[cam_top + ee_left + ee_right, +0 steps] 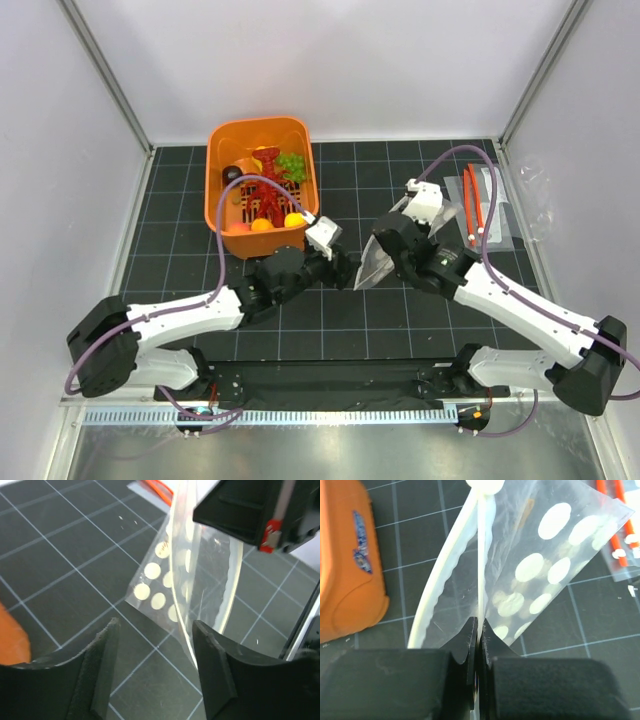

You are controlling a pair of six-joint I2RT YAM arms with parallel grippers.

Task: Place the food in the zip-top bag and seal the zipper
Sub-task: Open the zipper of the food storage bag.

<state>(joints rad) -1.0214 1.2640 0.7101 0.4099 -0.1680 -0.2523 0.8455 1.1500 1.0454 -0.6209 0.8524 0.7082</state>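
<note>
My right pincer (pixel 478 626) is clamped on the mouth edge of the clear, white-dotted plastic zip-top bag (pixel 547 565), holding it upright mid-tabletop (pixel 330 335), right of the orange plastic basket (pixel 214 190). My left pincer (pixel 155 630) stands apart, just beside the bag's open mouth. The red plastic lobster (pixel 265 190), green grape bunch (pixel 292 164) and round peach-orange fruit (pixel 262 225) lie in the basket.
</note>
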